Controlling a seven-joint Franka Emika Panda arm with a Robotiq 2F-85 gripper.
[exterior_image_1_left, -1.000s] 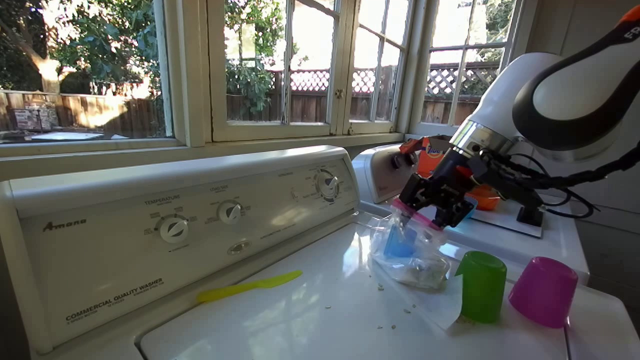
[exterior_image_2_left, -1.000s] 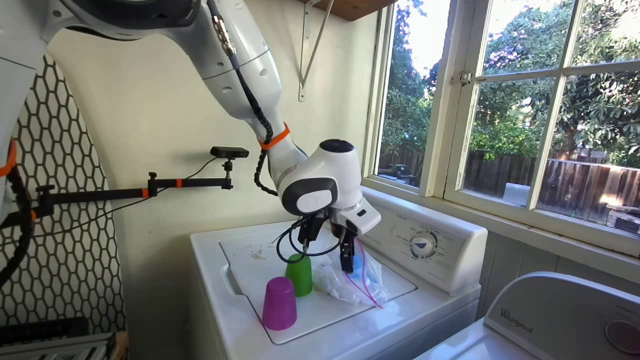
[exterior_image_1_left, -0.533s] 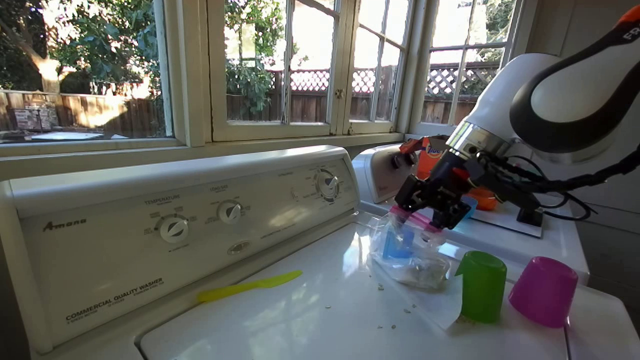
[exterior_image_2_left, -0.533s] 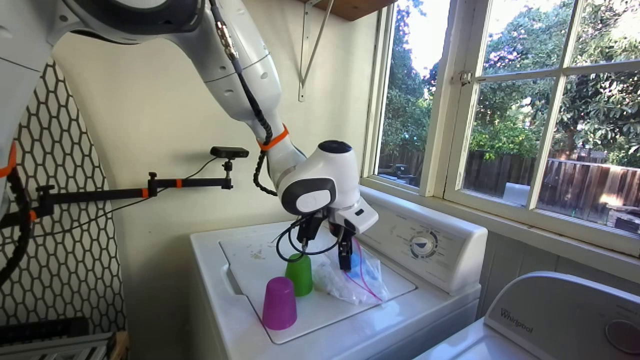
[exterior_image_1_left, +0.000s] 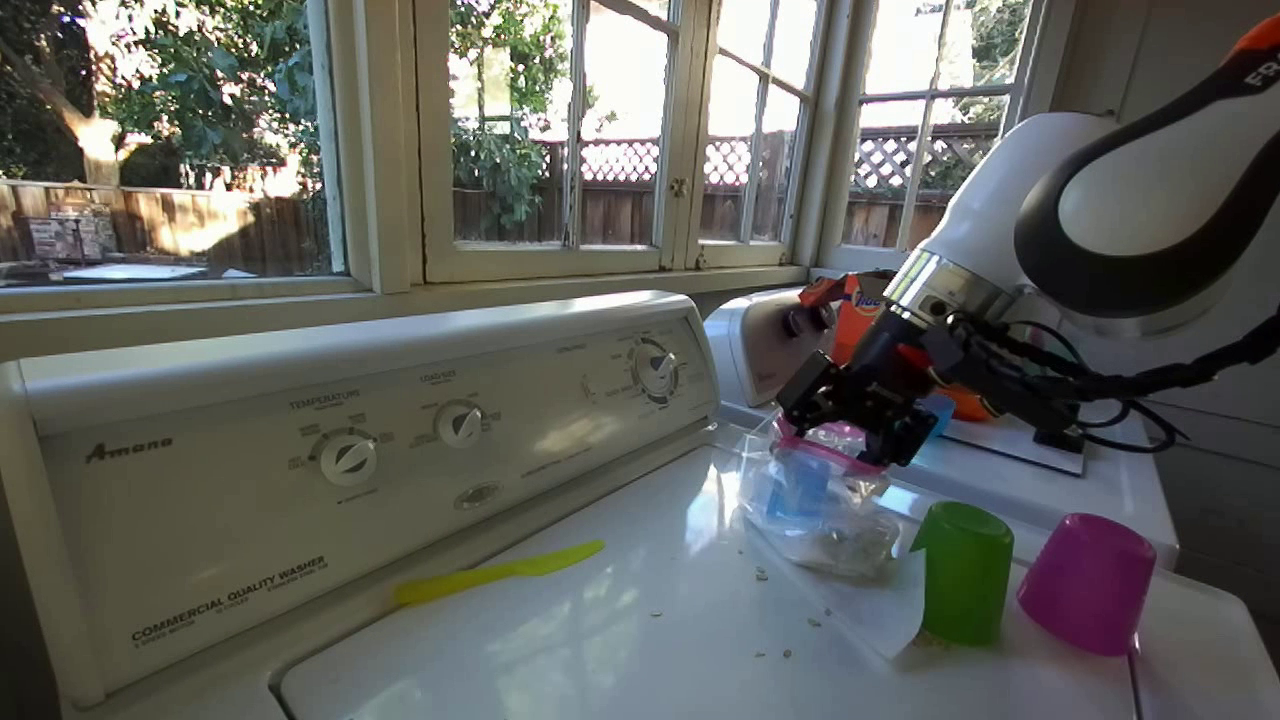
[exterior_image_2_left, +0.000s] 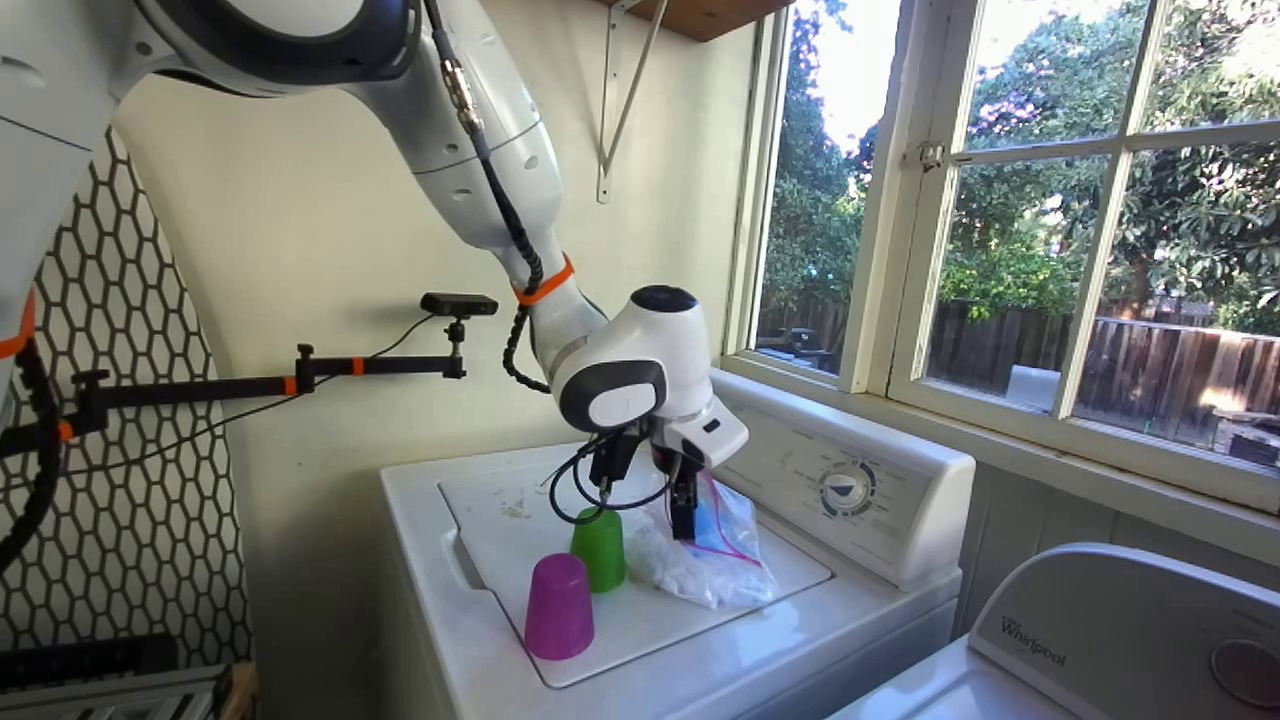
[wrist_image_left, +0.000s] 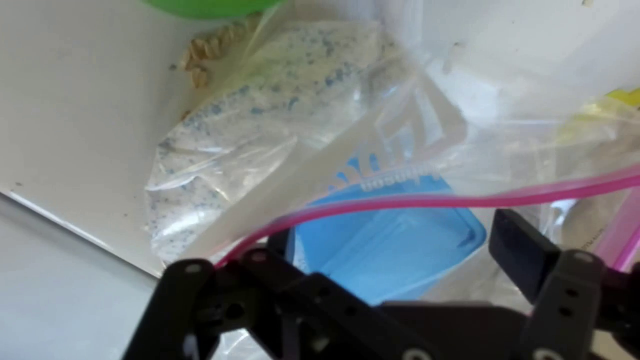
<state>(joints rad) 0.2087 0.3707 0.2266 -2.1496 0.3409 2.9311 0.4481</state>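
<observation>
– Step in hand: how is it read?
– Lining-up over the blue piece (wrist_image_left: 385, 255), apparently; the fingers (wrist_image_left: 521, 252) of the gripper (wrist_image_left: 392, 235) are spread wide at the mouth of the clear bag (exterior_image_2_left: 705, 585), and nothing is seen clasped between them; the blue piece is framed in that gap, inside the bag; the bag is set on the washer lid (exterior_image_1_left: 560, 640), near the edge by the neighbouring machine (exterior_image_2_left: 1060, 605), towards the control panel (exterior_image_1_left: 560, 410).
– What would be called for next?
– A careful lowering and closing, if the blue piece is to be grasped; the pink seam (wrist_image_left: 390, 202) should be kept out of the jaws, and the green cup (exterior_image_1_left: 965, 575), just beside the bag, left unbumped.
– What is hard to make out?
– One finger is partly covered by the seam; whether the blue piece is touched cannot be told; its lower part is hidden by the gripper; in the wrist view the green cup is cut off by the top border.
</observation>
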